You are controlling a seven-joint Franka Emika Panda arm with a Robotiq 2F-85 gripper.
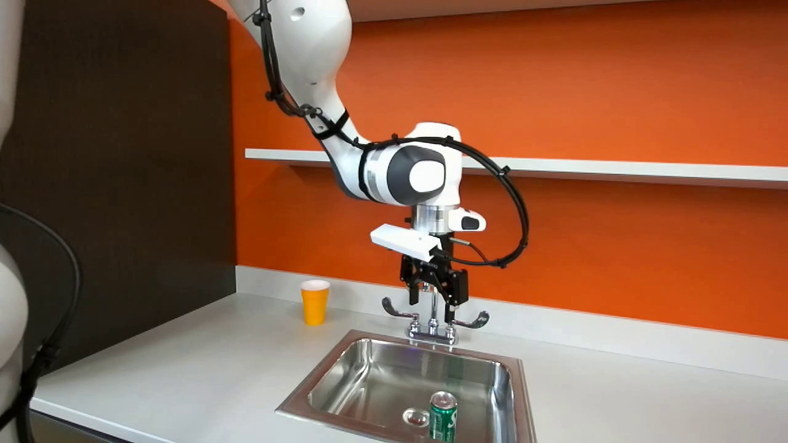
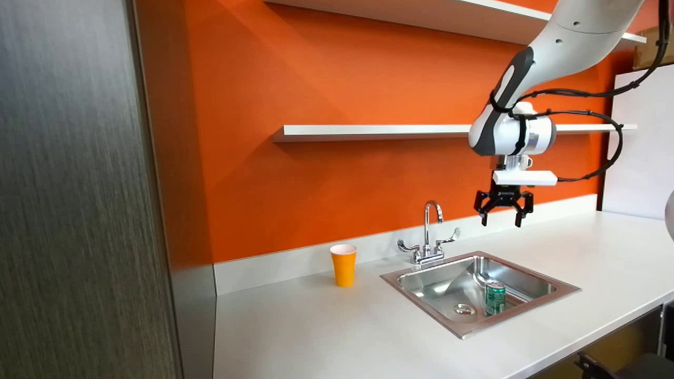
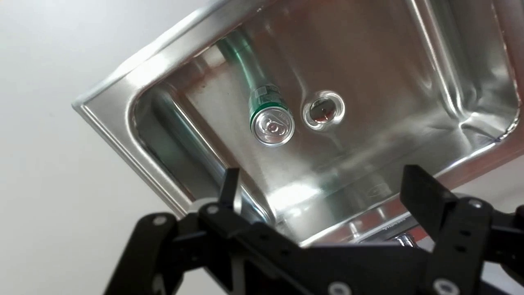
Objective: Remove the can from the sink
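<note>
The green can (image 1: 443, 421) stands upright in the steel sink (image 1: 317, 375), close to the drain. It also shows in an exterior view (image 2: 495, 300), inside the sink rim (image 2: 526, 307). In the wrist view the can (image 3: 271, 119) is seen from above, its silvery top facing the camera, left of the drain. My gripper (image 1: 431, 309) hangs pointing down, high above the sink and apart from the can. In an exterior view the gripper (image 2: 501, 224) has its fingers spread. In the wrist view the gripper (image 3: 321, 176) has nothing between its wide-apart fingers.
A chrome two-handled faucet (image 1: 433, 332) stands behind the sink; it also shows in an exterior view (image 2: 427, 252). An orange-yellow cup (image 1: 315, 306) stands on the counter (image 1: 203, 363) beside the sink. A white shelf (image 2: 368, 130) runs along the orange wall. A dark panel (image 1: 123, 154) closes one end.
</note>
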